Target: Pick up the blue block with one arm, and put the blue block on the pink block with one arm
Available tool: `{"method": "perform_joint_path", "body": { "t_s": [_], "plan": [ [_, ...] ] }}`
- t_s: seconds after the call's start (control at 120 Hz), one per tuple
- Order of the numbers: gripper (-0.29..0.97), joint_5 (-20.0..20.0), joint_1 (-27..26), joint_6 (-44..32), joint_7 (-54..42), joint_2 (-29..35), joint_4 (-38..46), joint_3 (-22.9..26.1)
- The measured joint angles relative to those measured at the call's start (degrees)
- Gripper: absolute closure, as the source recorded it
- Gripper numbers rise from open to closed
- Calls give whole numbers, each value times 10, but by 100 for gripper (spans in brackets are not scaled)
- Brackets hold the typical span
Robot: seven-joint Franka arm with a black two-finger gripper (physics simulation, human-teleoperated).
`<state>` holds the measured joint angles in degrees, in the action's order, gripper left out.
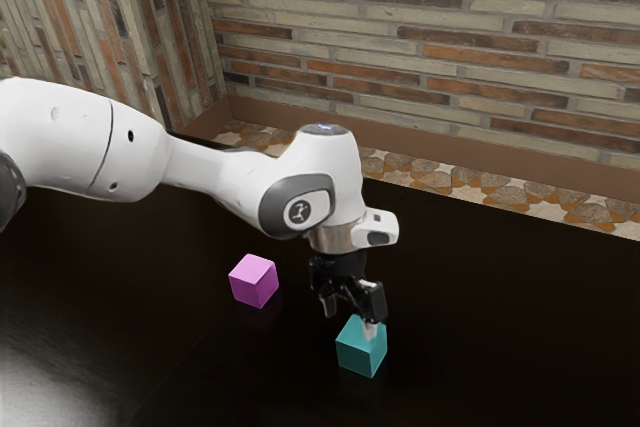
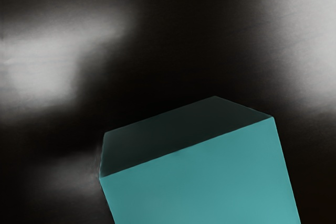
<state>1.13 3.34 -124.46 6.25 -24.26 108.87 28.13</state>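
— Where is the blue block (image 1: 361,349) sitting?

— On the dark table (image 1: 520,327), toward the exterior view's right of the pink block (image 1: 253,280). The two cubes are near each other but clearly apart, and each rests on the tabletop on its own.

— And the gripper (image 1: 350,315)?

— It hangs straight down from the white arm (image 1: 150,157), which comes in from the exterior view's left. The gripper is right over the blue block. Its two black fingers stand spread; one light-tipped finger (image 1: 371,324) reaches the block's top edge, while the other ends just above the block on the side facing the pink block.

— So is it clamped on the block?

— No, the fingers are parted and do not press the block from two sides, so the tool reads as open with nothing held.

— What does the wrist view add?

— The blue block (image 2: 210,182) looms large just under the hand, one corner turned toward the camera, its top face brighter than its side, with the glossy black table (image 2: 157,51) around it.

— Anything behind the table?

— A brick wall (image 1: 420,47) and a strip of patterned floor (image 1: 500,192) at its foot
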Motion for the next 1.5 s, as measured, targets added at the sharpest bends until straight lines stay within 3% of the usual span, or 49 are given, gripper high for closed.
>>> {"method": "perform_joint_path", "body": {
  "t_s": [0.517, 0.692, 0.883, 1.108, 1.5],
  "plan": [
    [0, 28, -71, 0, 75, -83, -65, -56],
    [19, 40, -75, 2, 92, -83, -68, -58],
    [24, 79, -75, 27, 104, -75, -102, -61],
    [29, 100, -33, 114, 83, -69, -162, -64],
    [36, 108, 34, 232, 3, -33, -188, -76]
  ]
}}
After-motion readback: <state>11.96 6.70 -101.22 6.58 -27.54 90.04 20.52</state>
